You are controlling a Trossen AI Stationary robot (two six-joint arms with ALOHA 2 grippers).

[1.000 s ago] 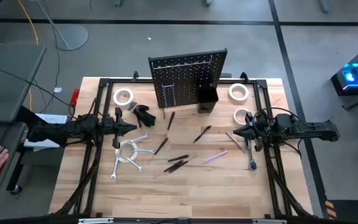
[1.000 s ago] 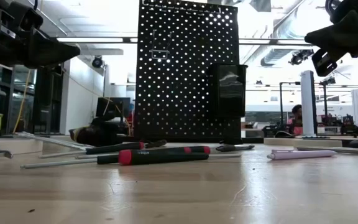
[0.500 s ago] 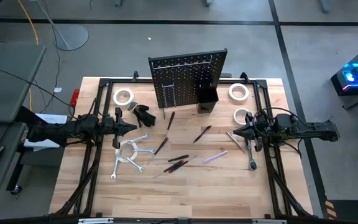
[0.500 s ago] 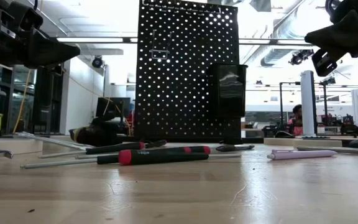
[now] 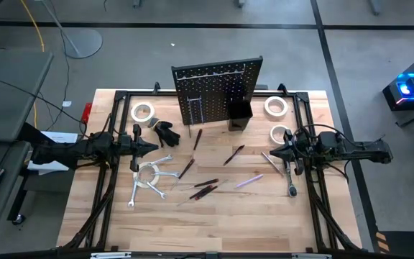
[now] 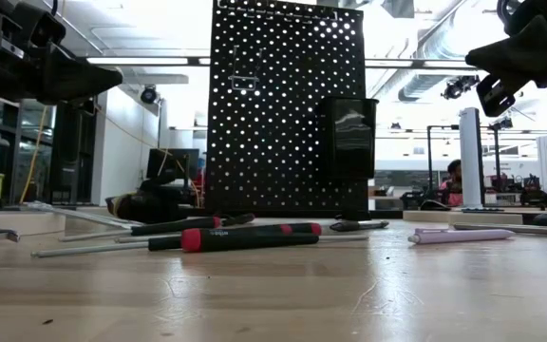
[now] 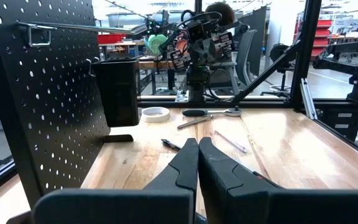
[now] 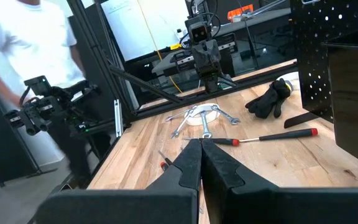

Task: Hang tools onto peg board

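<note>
Pale wood of the desk (image 5: 214,223) is strewn mid-surface with unhung tools (image 5: 207,188); the black perforated peg board (image 5: 210,97) stands at the far edge. Nothing has moved: left gripper (image 5: 155,147) and right gripper (image 5: 272,154) are held shut, empty.

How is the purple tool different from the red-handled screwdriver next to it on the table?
In the high view, the purple tool is pale lilac over its whole length; the red-handled screwdriver is dark with red bands. The purple tool lies nearer the right gripper, the screwdriver nearer the table's middle. Both lie flat, slim, not held.
</note>
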